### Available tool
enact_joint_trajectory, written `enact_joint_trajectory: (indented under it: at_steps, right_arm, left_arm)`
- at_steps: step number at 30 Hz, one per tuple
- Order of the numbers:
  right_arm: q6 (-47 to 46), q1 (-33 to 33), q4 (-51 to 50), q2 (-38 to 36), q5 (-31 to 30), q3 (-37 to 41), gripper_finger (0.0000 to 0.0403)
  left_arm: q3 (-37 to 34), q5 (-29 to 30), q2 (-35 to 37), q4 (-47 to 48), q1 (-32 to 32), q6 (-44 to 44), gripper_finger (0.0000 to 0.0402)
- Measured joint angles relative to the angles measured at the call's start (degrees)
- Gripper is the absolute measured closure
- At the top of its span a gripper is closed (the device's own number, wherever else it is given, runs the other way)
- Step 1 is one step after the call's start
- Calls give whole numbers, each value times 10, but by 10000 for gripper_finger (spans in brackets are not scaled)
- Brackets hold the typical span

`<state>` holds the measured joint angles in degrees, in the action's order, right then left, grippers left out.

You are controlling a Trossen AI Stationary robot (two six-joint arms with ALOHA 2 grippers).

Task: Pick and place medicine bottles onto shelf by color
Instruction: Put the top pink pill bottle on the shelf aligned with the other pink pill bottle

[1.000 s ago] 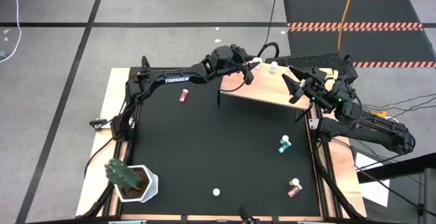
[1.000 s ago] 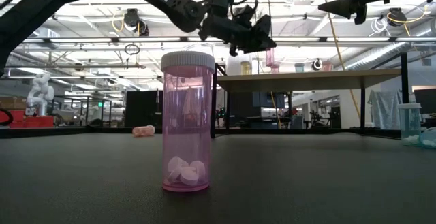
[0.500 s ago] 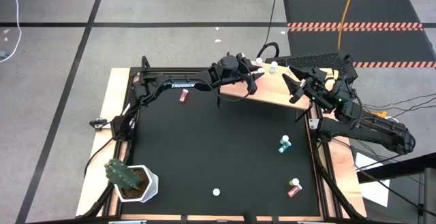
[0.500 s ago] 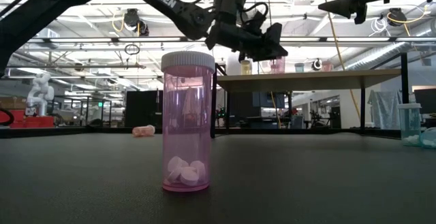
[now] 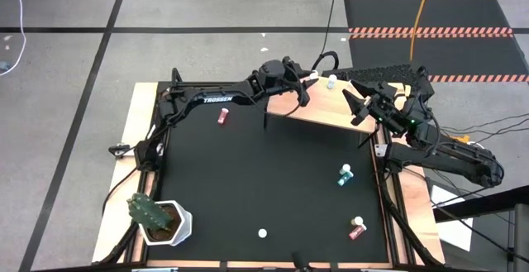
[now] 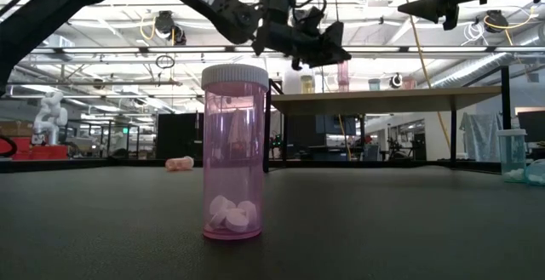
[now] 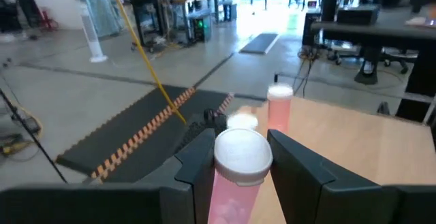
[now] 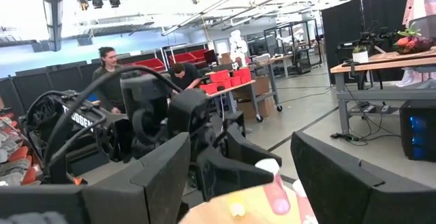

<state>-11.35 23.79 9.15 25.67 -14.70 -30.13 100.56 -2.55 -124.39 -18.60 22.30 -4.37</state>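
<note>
The left claw [image 5: 301, 84] hangs above the far left part of the shelf [image 5: 339, 113], clenched on a pink bottle [image 7: 235, 173] whose white cap stands up between the two dark fingers [image 7: 199, 163] in the left wrist view. On the shelf's far edge stand other small bottles, among them a pale one [image 5: 331, 81] seen from above and a pink one [image 7: 279, 108] just beyond the held bottle. The right claw [image 5: 354, 107] waits over the right end of the shelf, its jaws spread and holding nothing. On the black bench [image 5: 248, 181] lie a red bottle [image 5: 222, 116] left of the shelf, a teal bottle [image 5: 345, 174] on the right, another red bottle [image 5: 356, 228] at the near right, and an upright pink bottle [image 6: 234, 152] at the near edge.
</note>
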Motion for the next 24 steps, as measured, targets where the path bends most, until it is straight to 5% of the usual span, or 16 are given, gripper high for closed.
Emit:
enact_joint_trajectory:
  at_steps: [24]
  right_arm:
    - [-2, 0, 0, 0, 0, 0, 154]
  left_arm:
    - [0, -36, 31, 18, 1, -8, 273]
